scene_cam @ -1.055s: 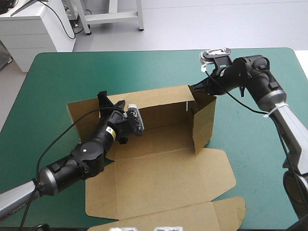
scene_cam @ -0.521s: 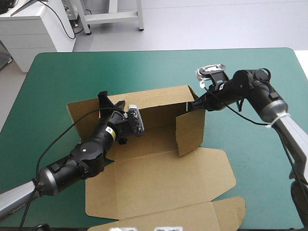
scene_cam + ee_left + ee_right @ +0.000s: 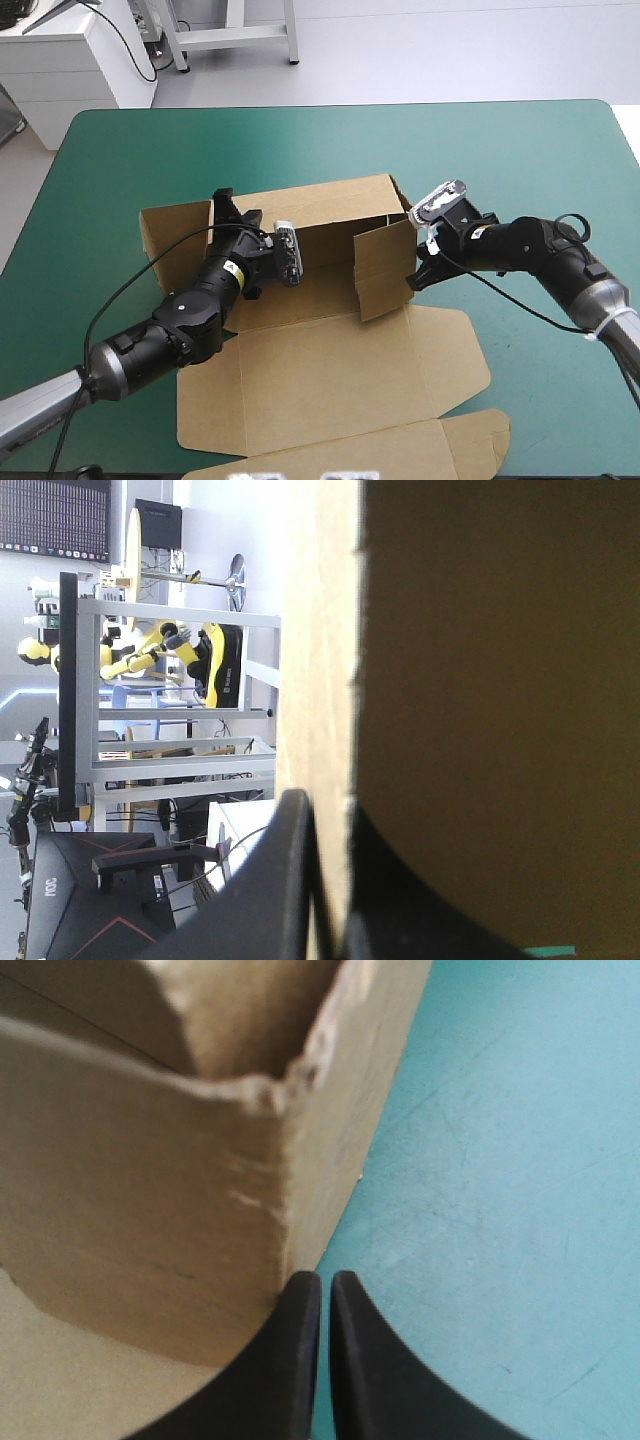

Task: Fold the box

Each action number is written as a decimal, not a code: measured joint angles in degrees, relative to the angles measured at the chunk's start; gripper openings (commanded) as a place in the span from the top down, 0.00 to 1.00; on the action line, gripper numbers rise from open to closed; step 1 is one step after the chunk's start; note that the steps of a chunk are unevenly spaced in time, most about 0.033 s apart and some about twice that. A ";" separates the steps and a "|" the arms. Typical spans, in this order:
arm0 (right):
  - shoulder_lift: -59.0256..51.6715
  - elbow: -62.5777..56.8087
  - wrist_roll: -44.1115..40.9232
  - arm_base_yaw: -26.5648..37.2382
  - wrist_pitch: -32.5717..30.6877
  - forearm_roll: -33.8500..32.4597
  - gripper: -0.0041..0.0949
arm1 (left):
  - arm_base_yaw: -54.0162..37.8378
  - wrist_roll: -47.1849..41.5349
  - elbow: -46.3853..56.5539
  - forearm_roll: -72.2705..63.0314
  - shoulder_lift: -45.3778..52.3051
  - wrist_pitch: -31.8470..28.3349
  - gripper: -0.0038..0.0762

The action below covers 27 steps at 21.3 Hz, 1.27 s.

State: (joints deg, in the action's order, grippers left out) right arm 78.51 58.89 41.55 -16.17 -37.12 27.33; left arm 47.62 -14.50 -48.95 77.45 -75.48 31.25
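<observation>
The brown box point(image 3: 330, 370) lies in the middle of the table with its back wall point(image 3: 330, 205) raised. Its right side flap point(image 3: 385, 265) stands turned inward across the floor. My left gripper point(image 3: 225, 205) is shut on the back wall's top edge near its left end. In the left wrist view the board point(image 3: 480, 680) runs between the two black fingers of that gripper point(image 3: 335, 810). My right gripper point(image 3: 413, 280) is shut with nothing in it. Its tip point(image 3: 325, 1280) is at the flap's outer edge, about halfway up.
The lid panel point(image 3: 340, 380) lies flat toward the near edge, with tabs point(image 3: 460, 350) at its right and one point(image 3: 470, 435) at the table's front. Bare teal-green cover point(image 3: 500, 150) stretches behind and right of the box.
My right gripper came down from the right wall's top corner to about mid-height and moved nearer. The right flap swung inward over the floor. The left gripper held on, shifting slightly.
</observation>
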 measured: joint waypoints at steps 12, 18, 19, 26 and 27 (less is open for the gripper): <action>0.29 -0.19 12.76 0.00 -5.89 5.15 0.40 | 0.00 0.02 -0.07 0.00 -0.07 0.05 0.95; 5.94 -0.19 16.68 -1.56 -5.53 9.45 0.32 | 0.00 0.02 -0.07 0.00 -0.07 -0.01 0.95; 6.22 -0.19 16.81 -2.31 -5.04 9.28 0.32 | 0.00 0.02 -0.07 0.00 -0.07 -0.01 0.95; 6.26 -0.22 16.38 -3.02 -1.44 7.97 0.39 | 0.00 0.02 -0.07 0.00 -0.07 -0.01 0.95; 6.26 -0.22 15.92 -3.07 -1.23 7.61 0.45 | 0.00 0.02 -0.07 0.00 -0.07 -0.06 0.95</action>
State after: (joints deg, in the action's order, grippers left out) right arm 84.77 58.67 57.48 -19.23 -38.35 34.95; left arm 47.62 -14.48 -49.02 77.45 -75.55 31.20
